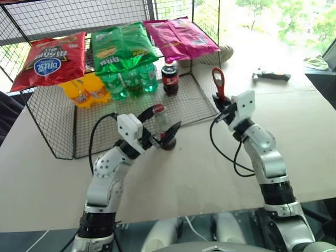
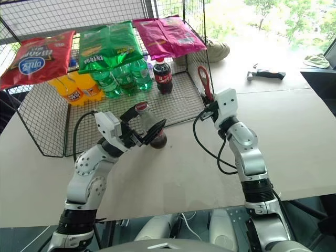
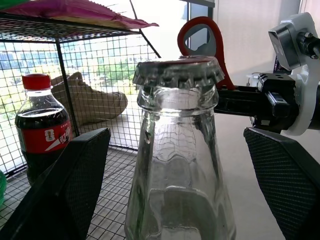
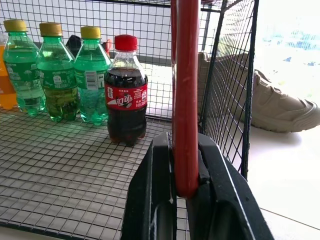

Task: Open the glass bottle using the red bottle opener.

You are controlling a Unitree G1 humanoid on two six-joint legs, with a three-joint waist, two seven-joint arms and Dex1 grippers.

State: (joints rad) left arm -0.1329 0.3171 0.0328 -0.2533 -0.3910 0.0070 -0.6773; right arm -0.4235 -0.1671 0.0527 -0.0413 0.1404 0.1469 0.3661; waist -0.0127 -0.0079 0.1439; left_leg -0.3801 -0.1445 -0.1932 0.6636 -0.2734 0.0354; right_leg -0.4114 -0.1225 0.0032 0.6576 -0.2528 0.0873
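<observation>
The glass bottle [image 1: 160, 122] stands on the table just in front of the wire rack, its crimped metal cap [image 3: 178, 70] still on the neck. My left gripper [image 1: 162, 124] is open, with one black finger [image 3: 75, 175] on each side of the bottle's neck and a gap to the glass on both sides. Right of the bottle, my right gripper [image 1: 222, 105] is shut on the handle of the red bottle opener [image 1: 218, 80]. The opener stands upright with its loop head on top, apart from the bottle.
Behind the bottle is a wire rack [image 1: 58, 131] holding a short cola bottle with a red cap [image 1: 169, 77], green bottles [image 1: 128, 81] and orange bottles [image 1: 84, 92], with chip bags [image 1: 123, 47] on top. A shoe [image 4: 280, 105] and a tool [image 1: 270, 75] lie far right.
</observation>
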